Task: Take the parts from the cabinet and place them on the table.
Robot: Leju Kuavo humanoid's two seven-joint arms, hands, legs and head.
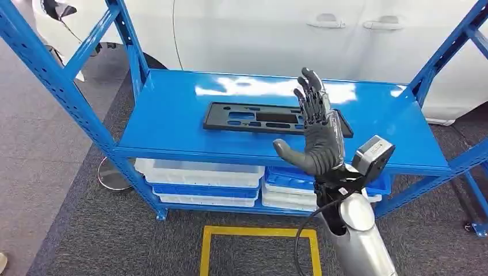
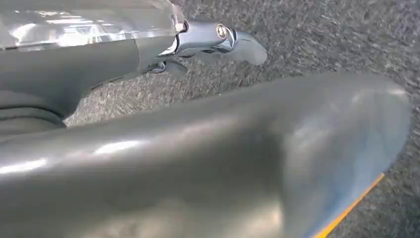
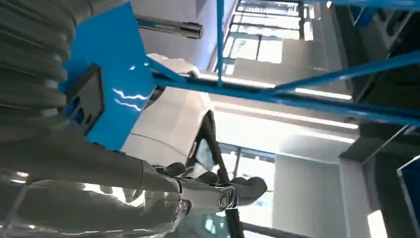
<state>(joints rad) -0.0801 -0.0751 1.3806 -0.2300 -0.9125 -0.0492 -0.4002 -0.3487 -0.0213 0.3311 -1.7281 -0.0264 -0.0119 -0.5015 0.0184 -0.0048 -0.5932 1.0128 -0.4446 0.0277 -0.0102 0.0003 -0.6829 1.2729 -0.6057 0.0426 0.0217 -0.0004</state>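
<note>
Flat black perforated panel (image 1: 270,118), glossy blue shelf (image 1: 172,123)

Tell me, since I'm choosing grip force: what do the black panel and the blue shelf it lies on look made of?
The black panel looks like moulded plastic: matte, thin, with cut-out openings. The blue shelf looks like painted or powder-coated sheet metal: its glossy surface mirrors the white car behind, and the uprights are perforated steel-style posts. The right hand is raised before the panel, fingers apart, holding nothing.

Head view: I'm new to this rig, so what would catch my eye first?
The right hand, raised open with fingers spread, in front of the blue shelf. Behind it a flat black panel lies on that shelf, with a white car beyond.
</note>
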